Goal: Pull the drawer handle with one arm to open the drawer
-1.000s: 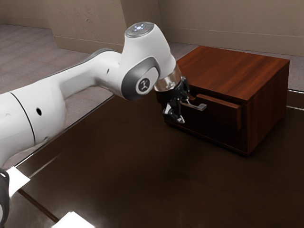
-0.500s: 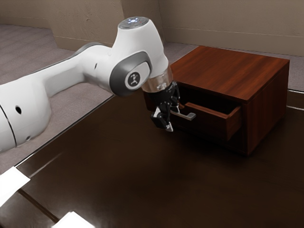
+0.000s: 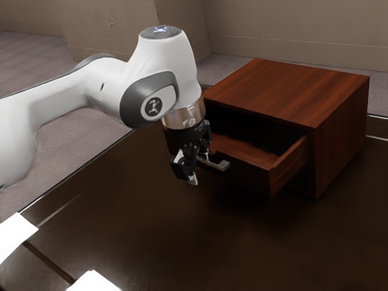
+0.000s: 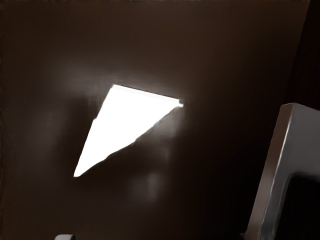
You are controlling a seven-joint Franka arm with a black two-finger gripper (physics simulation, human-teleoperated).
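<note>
A dark red wooden cabinet stands on the dark table at the exterior view's right. Its single drawer is pulled partly out toward the exterior view's left, leaving a dark gap under the cabinet top. A grey metal handle sticks out from the drawer front. My black gripper hangs below the white wrist, fingers apart, one hooked behind the handle. In the wrist view the handle appears as a grey bar close beside the hand, above the glossy tabletop.
The table's long edge runs diagonally under my arm, with grey floor beyond it. Bright white patches lie near the table's front left corner, and a bright reflection shines on the tabletop under the hand.
My gripper has moved toward the exterior view's left and slightly down, hooked behind the handle. The drawer has slid further out of the cabinet with it.
</note>
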